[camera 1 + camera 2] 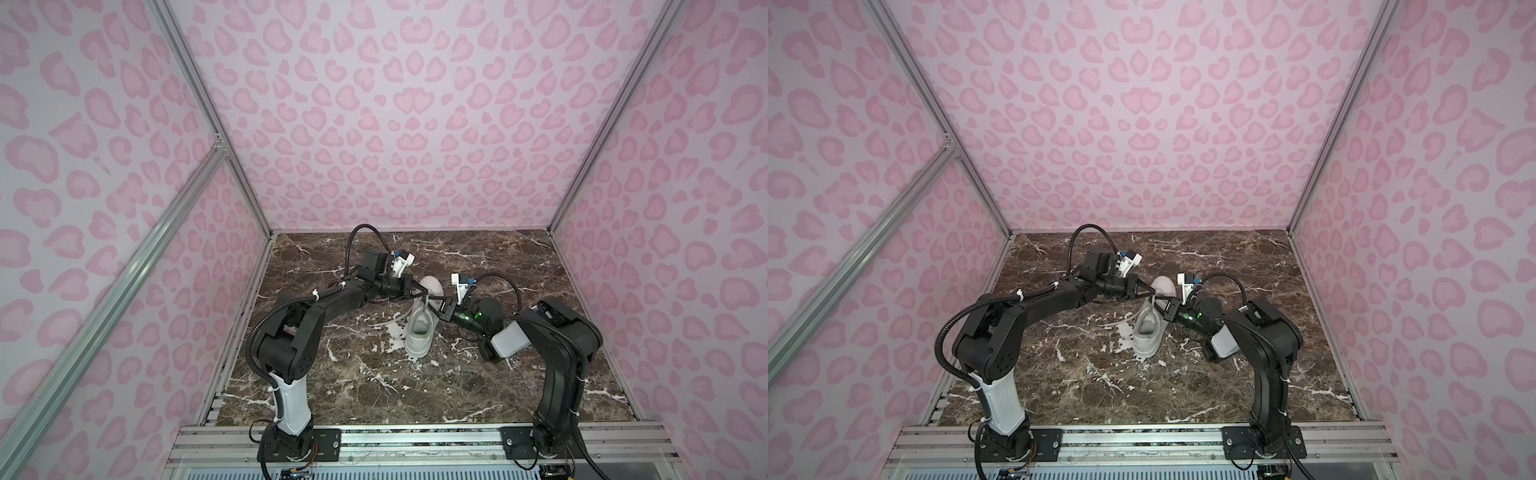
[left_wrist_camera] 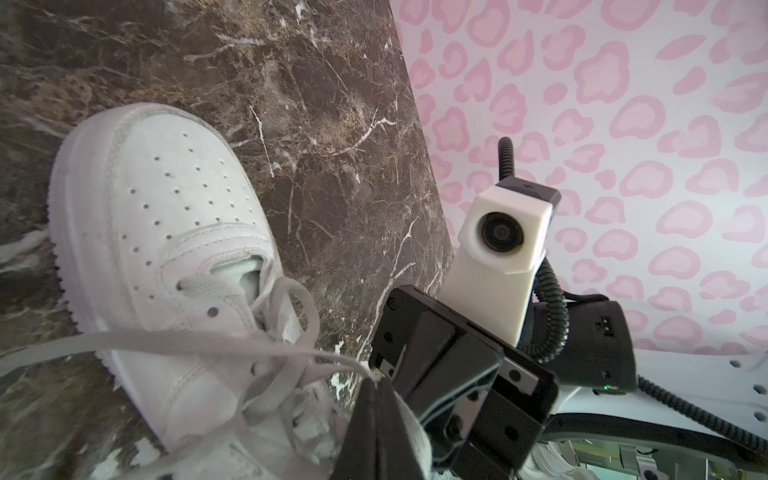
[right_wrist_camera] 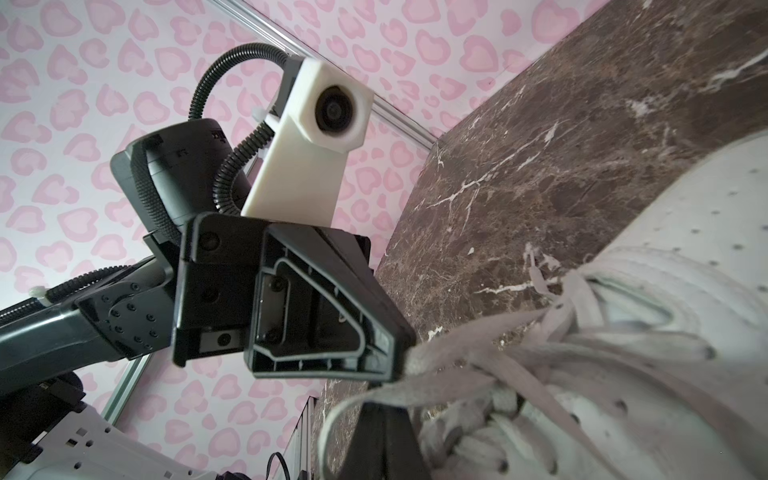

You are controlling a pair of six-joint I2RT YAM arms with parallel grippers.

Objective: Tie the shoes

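A white sneaker (image 1: 420,332) (image 1: 1147,332) lies in the middle of the marble table, toe pointing to the back wall. Both grippers meet just above its laced part. My left gripper (image 1: 424,295) (image 2: 375,382) is shut, pinching a flat white lace (image 2: 187,340) that runs taut from the eyelets. My right gripper (image 1: 433,306) (image 3: 383,405) is shut with a lace strand (image 3: 365,395) across its tip. In the right wrist view the left gripper (image 3: 405,357) shows close by, its tip on the lace (image 3: 457,345). Another lace end (image 1: 386,322) trails on the table left of the shoe.
The brown marble table (image 1: 374,395) is boxed in by pink patterned walls (image 1: 395,124) at the left, back and right. An aluminium rail (image 1: 415,436) carrying both arm bases runs along the front edge. The two grippers stand nearly touching each other.
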